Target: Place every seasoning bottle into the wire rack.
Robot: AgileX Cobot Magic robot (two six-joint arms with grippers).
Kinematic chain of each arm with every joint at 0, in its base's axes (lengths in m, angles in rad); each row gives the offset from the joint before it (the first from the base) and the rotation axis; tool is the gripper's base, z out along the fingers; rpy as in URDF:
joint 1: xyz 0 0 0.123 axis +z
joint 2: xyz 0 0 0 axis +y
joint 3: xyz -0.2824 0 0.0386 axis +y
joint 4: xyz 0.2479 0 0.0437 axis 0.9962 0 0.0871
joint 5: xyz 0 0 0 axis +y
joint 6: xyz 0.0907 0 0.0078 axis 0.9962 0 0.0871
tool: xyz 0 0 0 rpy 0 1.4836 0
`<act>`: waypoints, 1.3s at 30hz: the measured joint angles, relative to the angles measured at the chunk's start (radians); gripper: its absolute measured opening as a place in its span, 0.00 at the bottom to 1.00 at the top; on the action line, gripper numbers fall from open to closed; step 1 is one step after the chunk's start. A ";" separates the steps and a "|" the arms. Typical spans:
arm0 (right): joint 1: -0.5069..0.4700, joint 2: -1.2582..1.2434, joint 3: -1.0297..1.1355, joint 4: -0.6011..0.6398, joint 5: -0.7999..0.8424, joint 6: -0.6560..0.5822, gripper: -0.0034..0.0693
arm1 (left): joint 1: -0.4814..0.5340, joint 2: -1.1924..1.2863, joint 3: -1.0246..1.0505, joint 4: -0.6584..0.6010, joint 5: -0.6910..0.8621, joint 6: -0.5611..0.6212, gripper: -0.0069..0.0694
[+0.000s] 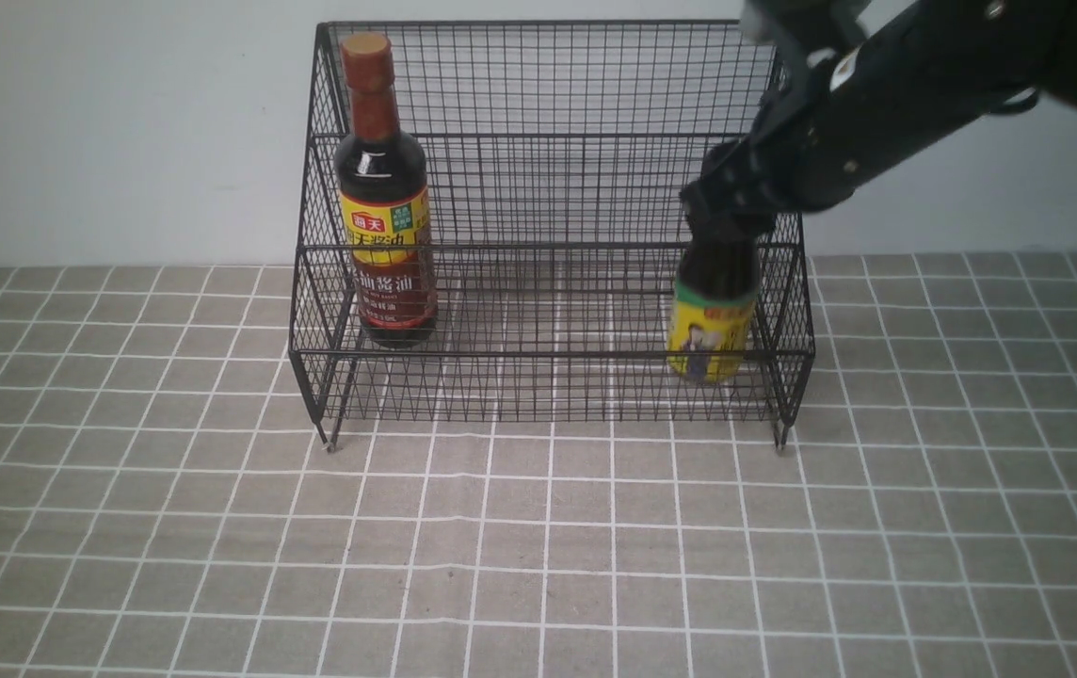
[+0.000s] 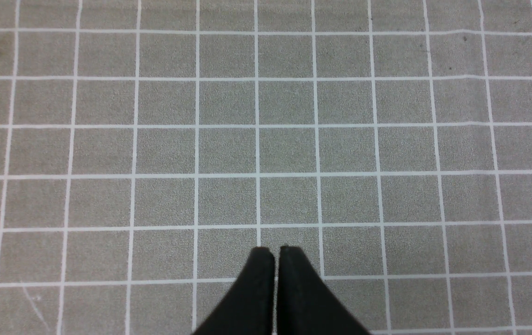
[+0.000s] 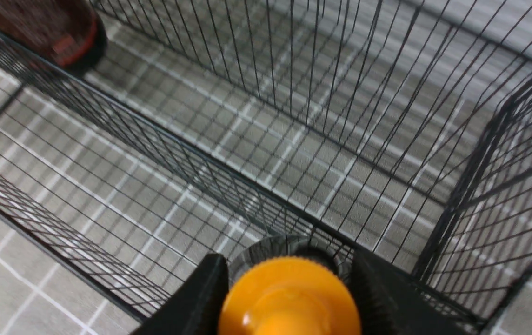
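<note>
Clamping the short bottle [image 1: 713, 320] by its neck, the right claw [image 1: 729, 215] holds it upright in the rack's [image 1: 553, 188] lower tier at three o'clock. The tall bottle [image 1: 386, 235] stands at nine o'clock. The left claw [image 2: 275, 253] is pressed together over the tablecloth [image 2: 163, 149].

The tall dark-sauce glass bottle with brown cap [image 1: 386, 188] carries a yellow-and-red label. A small red box at the top of the label reads "海天" in white. Larger white characters lower down, partly crossed by wires of the black wire-mesh rack [image 1: 548, 137], end in "酱油". The finer print beneath is too small to read. The shorter dark-sauce bottle with yellow label [image 1: 713, 325] bears a red strip of characters, too blurred to make out.
</note>
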 joint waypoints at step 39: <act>0.000 -1.304 0.491 -0.394 0.030 0.392 0.03 | 0.000 0.000 0.000 -0.010 -0.126 0.004 0.08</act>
